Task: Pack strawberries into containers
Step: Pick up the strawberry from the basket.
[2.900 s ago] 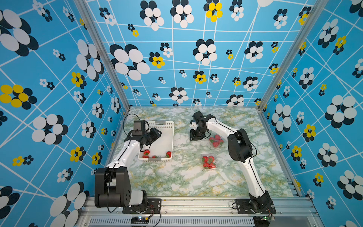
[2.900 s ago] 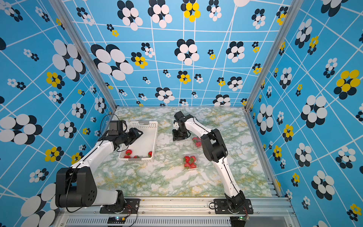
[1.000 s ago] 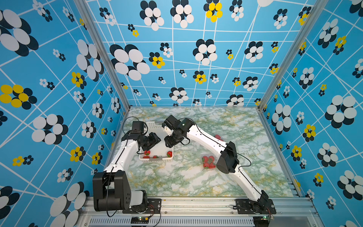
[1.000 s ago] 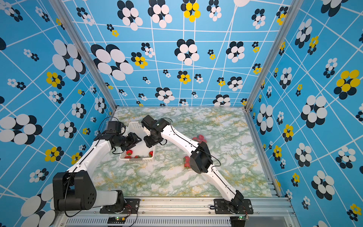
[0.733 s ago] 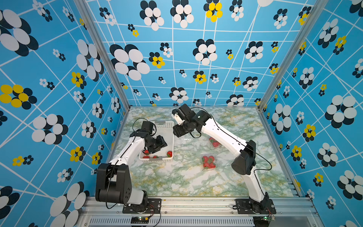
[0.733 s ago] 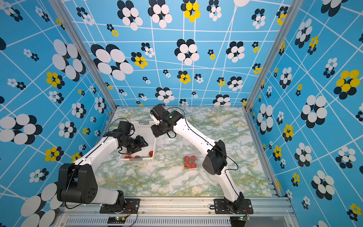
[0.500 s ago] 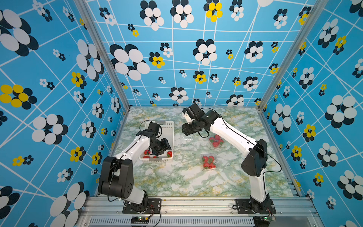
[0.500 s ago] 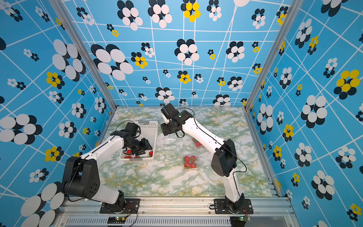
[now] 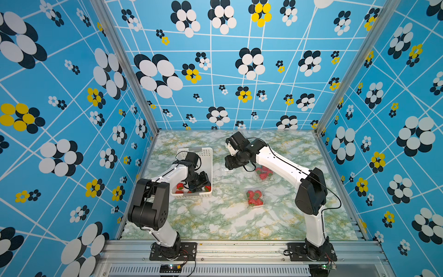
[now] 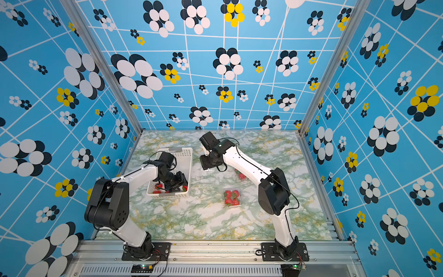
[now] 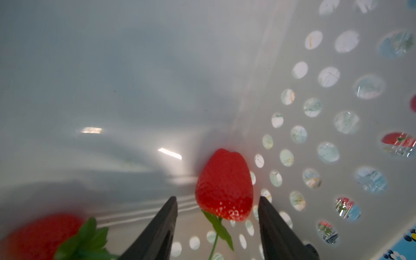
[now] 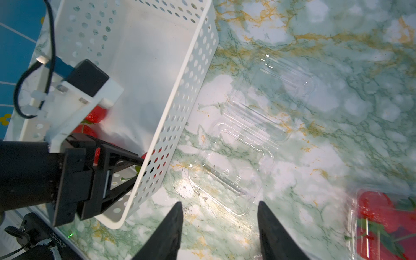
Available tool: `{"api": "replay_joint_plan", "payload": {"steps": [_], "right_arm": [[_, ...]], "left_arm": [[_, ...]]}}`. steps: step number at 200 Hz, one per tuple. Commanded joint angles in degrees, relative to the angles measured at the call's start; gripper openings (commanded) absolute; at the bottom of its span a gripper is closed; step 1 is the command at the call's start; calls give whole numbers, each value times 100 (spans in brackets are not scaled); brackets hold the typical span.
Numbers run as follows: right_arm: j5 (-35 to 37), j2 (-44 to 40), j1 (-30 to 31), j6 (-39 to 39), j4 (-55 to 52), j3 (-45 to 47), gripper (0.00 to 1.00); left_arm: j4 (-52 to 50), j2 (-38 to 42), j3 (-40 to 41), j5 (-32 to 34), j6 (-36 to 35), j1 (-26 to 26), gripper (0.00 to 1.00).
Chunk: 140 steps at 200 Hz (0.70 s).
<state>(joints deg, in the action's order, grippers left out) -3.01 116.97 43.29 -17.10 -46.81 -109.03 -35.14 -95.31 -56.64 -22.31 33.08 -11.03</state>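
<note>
In a top view's centre-left white basket (image 9: 206, 153), the left gripper (image 11: 217, 198) straddles a strawberry (image 11: 224, 184), jaws open; the right gripper (image 12: 219, 202) hangs open over an empty clamshell (image 12: 247, 135).

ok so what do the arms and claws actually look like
The left arm and right arm match: white tubular links, bulky black joint housings, black base plates. Thin black cables loop past elbows and wrists. The left claw and right claw each end in two flat, tapered black fingers. A black camera box on a white bracket sits at each wrist.
</note>
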Motion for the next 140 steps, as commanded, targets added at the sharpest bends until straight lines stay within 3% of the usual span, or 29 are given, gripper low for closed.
{"api": "replay_joint_plan", "payload": {"steps": [1, 92, 101, 140], "right_arm": [[-69, -98, -70, -76, 67, 31, 54], [-94, -131, -128, -65, 110, 143, 52], [-95, -122, -129, -70, 119, 137, 52], [-104, -122, -136, -85, 146, 168, 51]], "left_arm": [[117, -140, 16, -99, 40, -79, 57], [367, -294, 53, -81, 128, -137, 44], [352, -240, 31, -81, 123, -137, 37], [252, 9, 4, -28, 96, -54, 27]]}}
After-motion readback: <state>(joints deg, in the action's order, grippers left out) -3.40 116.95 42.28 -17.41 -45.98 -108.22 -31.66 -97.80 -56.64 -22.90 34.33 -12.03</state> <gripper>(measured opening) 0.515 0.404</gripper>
